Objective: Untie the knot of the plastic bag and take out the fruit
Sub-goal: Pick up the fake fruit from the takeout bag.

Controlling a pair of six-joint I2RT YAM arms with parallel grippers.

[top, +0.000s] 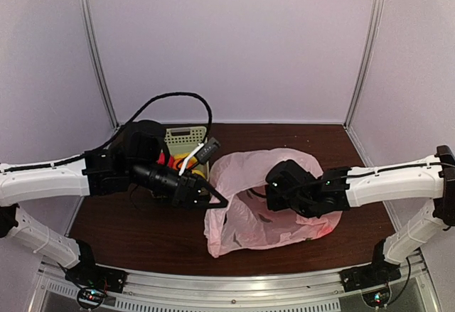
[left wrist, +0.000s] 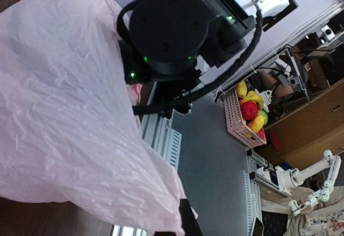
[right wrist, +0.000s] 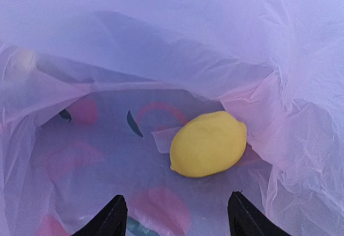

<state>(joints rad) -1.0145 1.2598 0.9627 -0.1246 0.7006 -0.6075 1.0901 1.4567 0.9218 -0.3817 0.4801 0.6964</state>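
The pink plastic bag (top: pixel 245 227) lies open on the brown table, its mouth facing up. My left gripper (top: pixel 217 200) is shut on the bag's left rim and holds it up; in the left wrist view the bag (left wrist: pixel 64 112) fills the left side beside one dark finger (left wrist: pixel 189 221). My right gripper (top: pixel 281 192) is inside the bag's mouth. It is open (right wrist: pixel 176 220), and a yellow lemon (right wrist: pixel 208 143) lies on the bag's floor just ahead of it, between the fingertips' lines. Red and yellow fruit (top: pixel 181 161) lie in the basket, mostly hidden by my left arm.
The pale green slotted basket (top: pixel 186 138) stands at the back left, behind my left wrist. A black cable (top: pixel 178 97) loops above it. The right arm's black wrist (left wrist: pixel 172 31) is close over the bag. Off the table, another basket of fruit (left wrist: pixel 248 112) stands on the floor.
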